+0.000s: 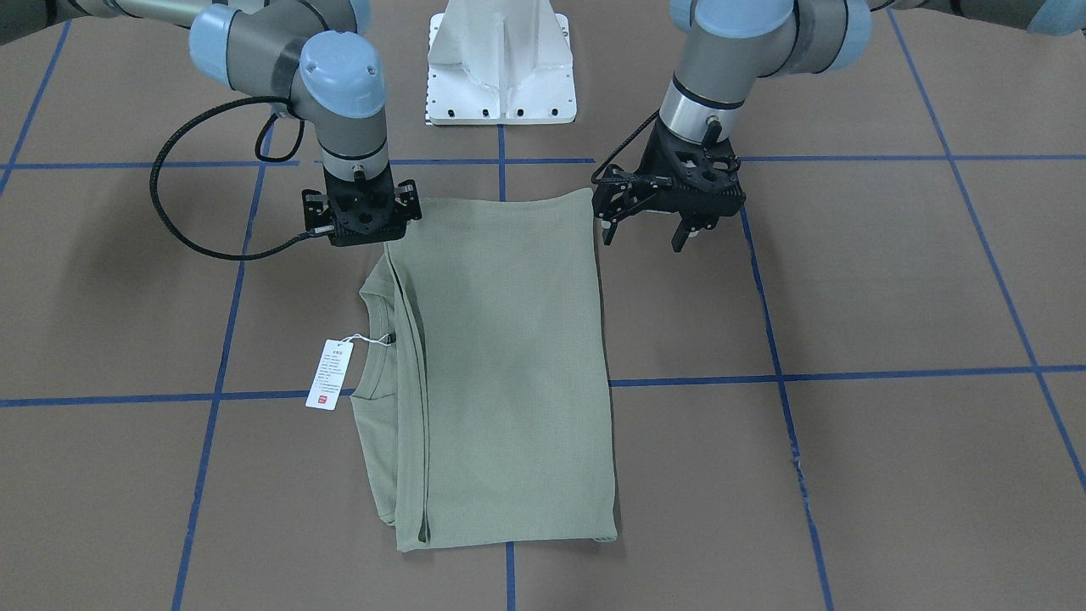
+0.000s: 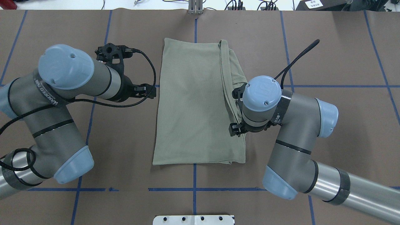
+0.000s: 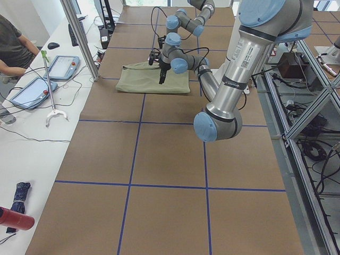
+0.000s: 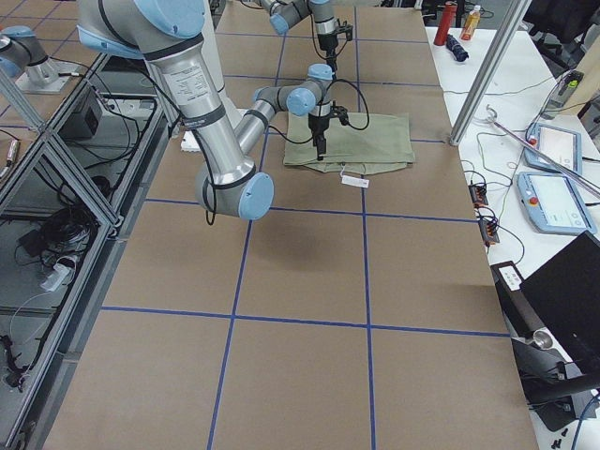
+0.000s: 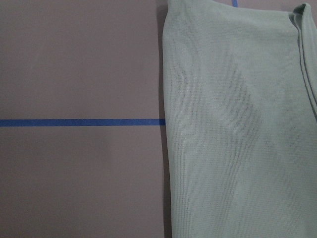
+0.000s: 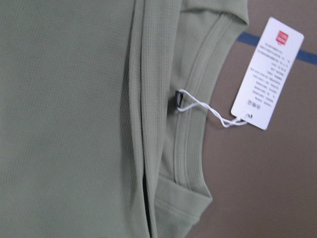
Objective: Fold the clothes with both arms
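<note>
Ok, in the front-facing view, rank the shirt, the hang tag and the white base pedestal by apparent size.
1. shirt, clearly largest.
2. white base pedestal, partly cut off by the view's top edge.
3. hang tag, smallest.

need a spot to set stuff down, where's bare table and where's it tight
Bare table outward of the left gripper, and outward of the hang tag on the other side. Crowded along the green shirt edge nearest the white base, where the right gripper also sits.

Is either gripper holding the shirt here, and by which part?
The left gripper is open beside the shirt, holding nothing. The right gripper is over a shirt corner; it is holding nothing too, but cannot tell whether it is open.
</note>
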### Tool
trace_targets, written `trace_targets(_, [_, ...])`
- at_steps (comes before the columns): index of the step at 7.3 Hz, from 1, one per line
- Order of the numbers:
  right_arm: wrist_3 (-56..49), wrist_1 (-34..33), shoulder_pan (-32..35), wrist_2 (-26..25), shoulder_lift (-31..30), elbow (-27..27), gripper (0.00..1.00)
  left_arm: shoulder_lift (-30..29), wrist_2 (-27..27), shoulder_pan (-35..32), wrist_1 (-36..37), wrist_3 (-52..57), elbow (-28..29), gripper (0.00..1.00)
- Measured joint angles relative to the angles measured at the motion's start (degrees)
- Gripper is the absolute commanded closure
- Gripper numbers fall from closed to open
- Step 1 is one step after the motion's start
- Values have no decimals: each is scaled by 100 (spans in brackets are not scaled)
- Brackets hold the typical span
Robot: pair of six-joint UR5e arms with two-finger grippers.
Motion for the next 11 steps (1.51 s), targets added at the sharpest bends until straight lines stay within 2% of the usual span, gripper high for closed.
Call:
trace_targets(2, [-69, 798, 149, -2, 229, -816, 0, 7, 0, -5, -6, 20, 6, 0])
trace_targets(3, [-86, 981, 225, 8, 265, -991, 0, 8, 0, -5, -10, 22, 8, 0])
trace_targets(11, [-200, 1088, 298, 45, 294, -1293, 0, 11, 1, 1, -22, 27, 53, 0])
